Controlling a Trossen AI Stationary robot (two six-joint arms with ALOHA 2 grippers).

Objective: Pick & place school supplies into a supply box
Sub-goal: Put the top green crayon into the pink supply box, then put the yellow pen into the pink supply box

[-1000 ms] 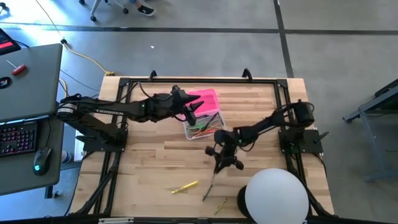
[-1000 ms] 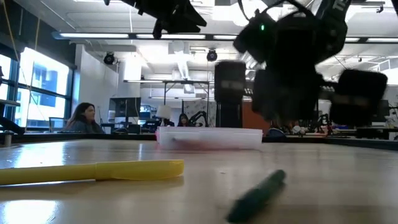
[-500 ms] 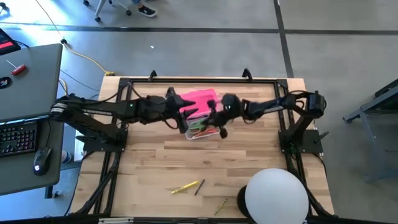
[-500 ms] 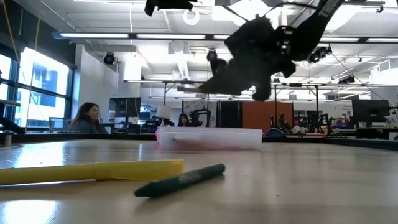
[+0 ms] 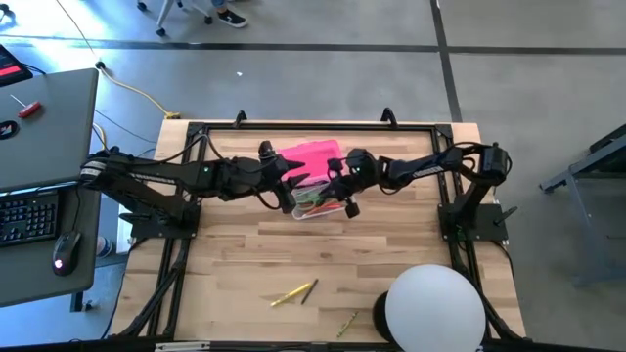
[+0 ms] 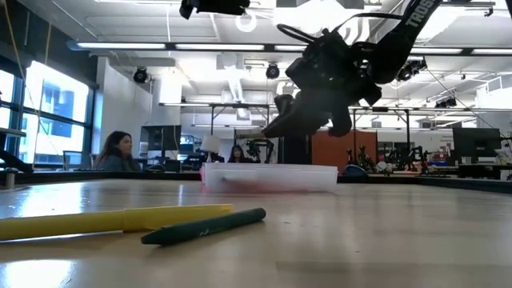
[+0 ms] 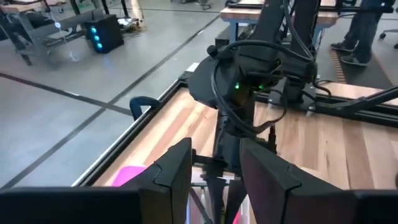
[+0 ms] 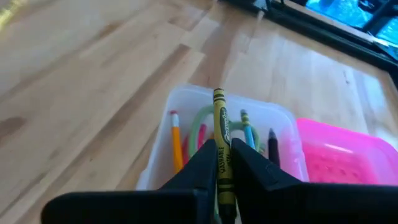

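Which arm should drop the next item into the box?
Right. The right gripper already pinches a yellow crayon directly above the open box. The left gripper is beside the box, holding nothing visible.

my right claw (image 5: 341, 192): swung from near table front to above the supply box (image 5: 315, 196), pinching a yellow crayon (image 8: 221, 138) | green marker (image 6: 203, 227): rolled to beside the yellow pen (image 6: 112, 222) | left claw (image 5: 290, 183): drew back slightly

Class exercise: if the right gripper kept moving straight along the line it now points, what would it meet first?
Most likely the open supply box: the right gripper, shut on a yellow crayon, points into it, so the crayon tip would probably reach the pens inside first; depth is uncertain.
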